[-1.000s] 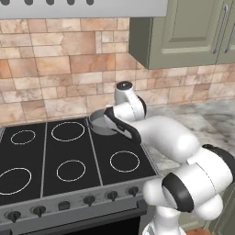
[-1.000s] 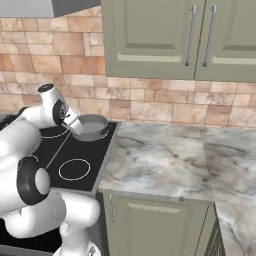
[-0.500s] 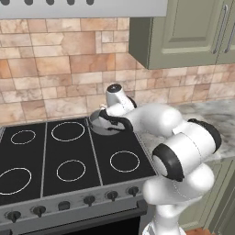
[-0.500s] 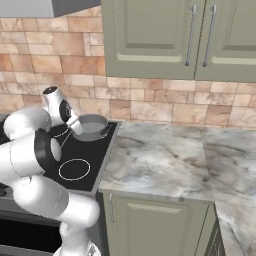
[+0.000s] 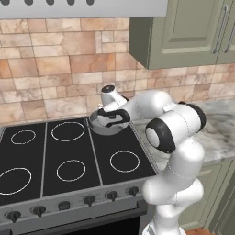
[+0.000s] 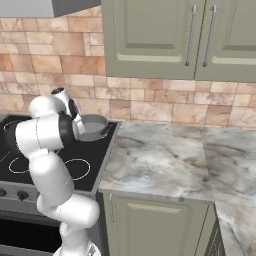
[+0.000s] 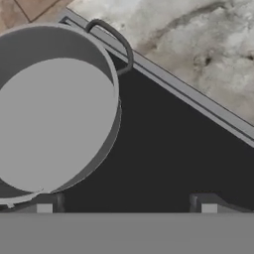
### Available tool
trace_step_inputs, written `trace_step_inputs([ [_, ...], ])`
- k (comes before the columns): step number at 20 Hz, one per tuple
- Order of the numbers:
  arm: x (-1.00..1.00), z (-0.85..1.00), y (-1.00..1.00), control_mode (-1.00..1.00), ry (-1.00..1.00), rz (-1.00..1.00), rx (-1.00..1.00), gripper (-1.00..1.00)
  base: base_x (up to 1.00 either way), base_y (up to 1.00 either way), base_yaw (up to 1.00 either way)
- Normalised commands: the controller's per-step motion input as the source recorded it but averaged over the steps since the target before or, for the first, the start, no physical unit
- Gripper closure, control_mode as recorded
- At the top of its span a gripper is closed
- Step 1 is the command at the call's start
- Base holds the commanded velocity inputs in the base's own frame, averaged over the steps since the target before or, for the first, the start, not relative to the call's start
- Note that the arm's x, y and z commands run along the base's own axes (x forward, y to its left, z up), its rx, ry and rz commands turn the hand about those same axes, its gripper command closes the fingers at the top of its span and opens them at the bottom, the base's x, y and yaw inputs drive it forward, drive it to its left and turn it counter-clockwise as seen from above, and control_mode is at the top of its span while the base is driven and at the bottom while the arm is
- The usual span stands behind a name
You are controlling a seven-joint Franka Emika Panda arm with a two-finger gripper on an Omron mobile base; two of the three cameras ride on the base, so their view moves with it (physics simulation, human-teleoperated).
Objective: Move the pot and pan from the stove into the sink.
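The pot (image 5: 99,126) stands on the back right burner of the stove (image 5: 69,151), close to the marbled counter. No lid shows on it: the hand view looks down into its bare grey inside (image 7: 49,114), with one small side handle (image 7: 115,40) arching toward the counter. My gripper (image 7: 126,204) hangs just over the pot's near rim, open, with only black cooktop (image 7: 163,149) between the fingers. The left fingertip (image 7: 47,204) is beside the rim. From the right base view the pot (image 6: 96,126) sits just behind my hand. The pan and the sink are out of view.
A marbled counter (image 6: 160,160) runs right of the stove, edged against the cooktop (image 7: 198,39). Brick wall (image 5: 59,59) rises right behind the pot, green upper cabinets (image 6: 165,35) hang above the counter, and a hood (image 5: 82,7) overhangs the burners. Knobs (image 5: 89,199) line the stove front.
The arm's elbow has folded upward and the hand has shifted slightly left, closer over the pot. The pot has stayed on its burner.
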Motion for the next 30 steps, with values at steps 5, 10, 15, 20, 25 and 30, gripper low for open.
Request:
trace_step_inputs([
  [5,0.48,-0.34,0.00,-1.00,0.09,-0.10,0.02,-1.00,0.00,0.00,0.00],
  [10,0.43,-0.33,0.00,-1.00,0.07,-0.10,0.00,-1.00,0.00,0.00,0.00],
  [15,0.30,-0.29,0.00,-1.00,0.03,-0.07,0.00,-1.00,0.00,0.00,0.00],
  [20,0.18,-0.34,0.00,-1.00,0.02,-0.04,-0.01,-1.00,0.00,0.00,0.00],
  [25,0.02,-0.36,-0.02,-1.00,0.01,0.00,-0.01,-1.00,0.00,0.00,0.00],
  [30,-0.01,-0.40,-0.05,-1.00,0.04,0.00,-0.02,-1.00,0.00,0.00,0.00],
])
